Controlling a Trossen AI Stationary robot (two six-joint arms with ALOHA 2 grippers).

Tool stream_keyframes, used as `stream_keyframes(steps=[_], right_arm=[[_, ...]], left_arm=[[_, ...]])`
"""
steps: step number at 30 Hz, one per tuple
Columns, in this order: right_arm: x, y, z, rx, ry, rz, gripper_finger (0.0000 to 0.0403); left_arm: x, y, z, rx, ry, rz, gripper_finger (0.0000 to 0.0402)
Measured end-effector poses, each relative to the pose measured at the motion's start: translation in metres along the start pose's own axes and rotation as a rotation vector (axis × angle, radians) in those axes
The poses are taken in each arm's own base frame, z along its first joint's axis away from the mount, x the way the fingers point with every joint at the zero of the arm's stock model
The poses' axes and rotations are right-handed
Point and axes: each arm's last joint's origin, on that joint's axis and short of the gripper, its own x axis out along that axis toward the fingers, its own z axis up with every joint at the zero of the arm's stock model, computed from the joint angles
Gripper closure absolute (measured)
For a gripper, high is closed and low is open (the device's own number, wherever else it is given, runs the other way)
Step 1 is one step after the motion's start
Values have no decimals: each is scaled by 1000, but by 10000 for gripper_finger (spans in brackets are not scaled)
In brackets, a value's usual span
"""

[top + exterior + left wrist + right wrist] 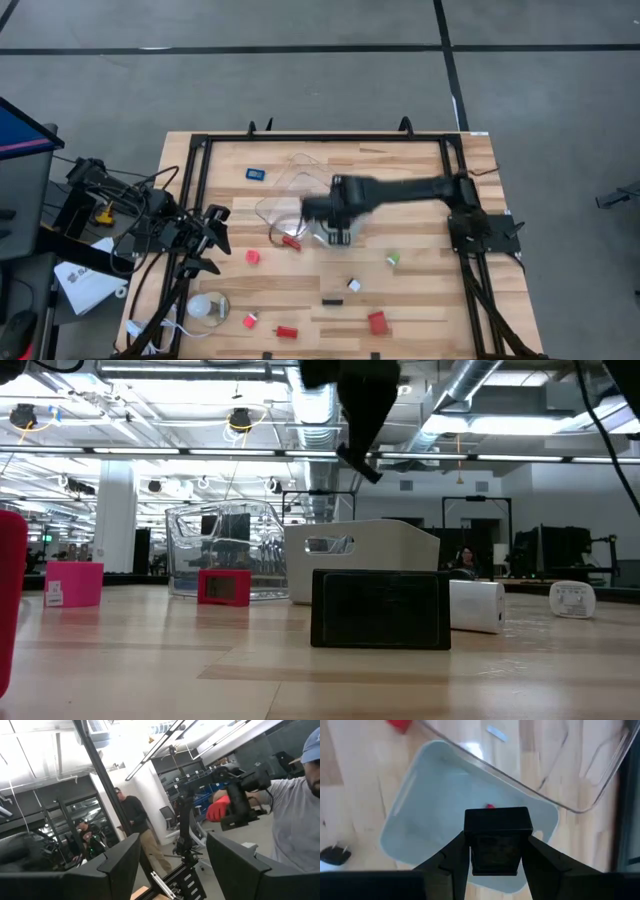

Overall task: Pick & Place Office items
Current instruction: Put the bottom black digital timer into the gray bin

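My right gripper [496,865] hangs over the white bin [427,805] near the table's middle and is shut on a small black block [496,827]. In the high view that gripper [322,212] covers part of the bin [338,238]. A red piece [490,806] lies inside the bin. Other small items rest flat on the table: a blue one [255,174], red ones [252,256] [377,322] [287,332], a green one [393,258] and a black one [331,300]. My left gripper [172,870] is open at the table's left side, pointing into the room. My right gripper pinches the black block by its two opposite sides [470,842] between its fingers [451,862]. The fingers come from above, pointing down. The block is lifted clear, upright, straight above the bin's opening.
One clear tray stands just beyond the bin toward the far edge. A round whitish object with a cord [207,307] lies near the left front corner. In the low view a black block [380,608] stands in front of the bin [360,555]. People show beyond the table.
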Motion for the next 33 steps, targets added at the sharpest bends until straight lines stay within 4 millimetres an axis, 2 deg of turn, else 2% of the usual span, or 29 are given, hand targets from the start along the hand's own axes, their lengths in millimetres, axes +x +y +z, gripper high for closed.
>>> stream_keyframes(steps=[3, 7, 15, 22, 33], right_arm=[[6, -21, 1, 93, 23, 79, 253], [9, -32, 1, 177, 42, 179, 245], [20, -30, -1, 208, 72, 197, 255], [51, -22, -8, 167, 110, 193, 245], [94, -33, -19, 180, 135, 235, 245]], left_arm=[[0, 0, 0, -15, -1, 0, 175], [0, 0, 0, -17, 2, -1, 175], [0, 0, 0, -26, 2, -1, 175], [1, 0, -1, -27, 7, -2, 175], [1, 0, -2, -29, 12, -4, 175]])
